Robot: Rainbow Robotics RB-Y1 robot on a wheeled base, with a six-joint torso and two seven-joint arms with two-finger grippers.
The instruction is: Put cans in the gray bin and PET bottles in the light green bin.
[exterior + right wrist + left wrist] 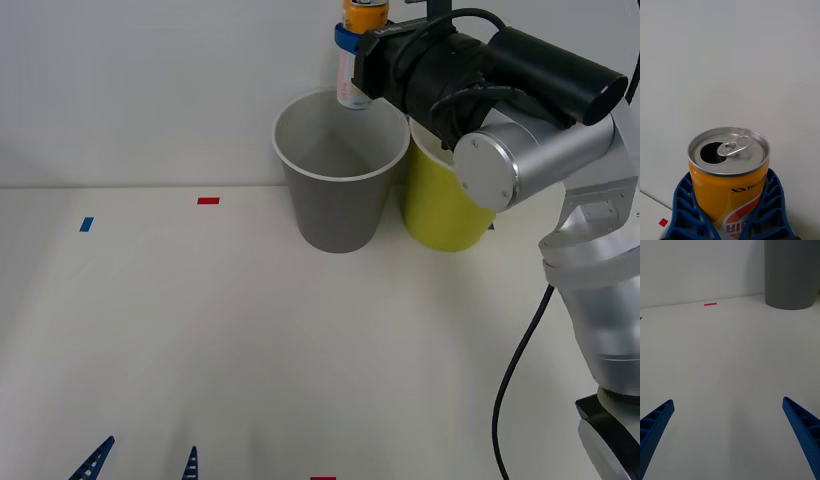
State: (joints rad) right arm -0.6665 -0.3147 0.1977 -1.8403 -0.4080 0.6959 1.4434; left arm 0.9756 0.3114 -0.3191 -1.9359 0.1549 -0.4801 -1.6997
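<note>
The right gripper (350, 62) grips the can (362, 14) upright above the far rim of the gray bin (340, 210), left of the light green bin (440, 215); the left gripper (140, 462) waits near, fingers wide

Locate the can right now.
In the front view the can is held upright in the right gripper, above the far rim of the gray bin, with the light green bin to that bin's right.
</note>
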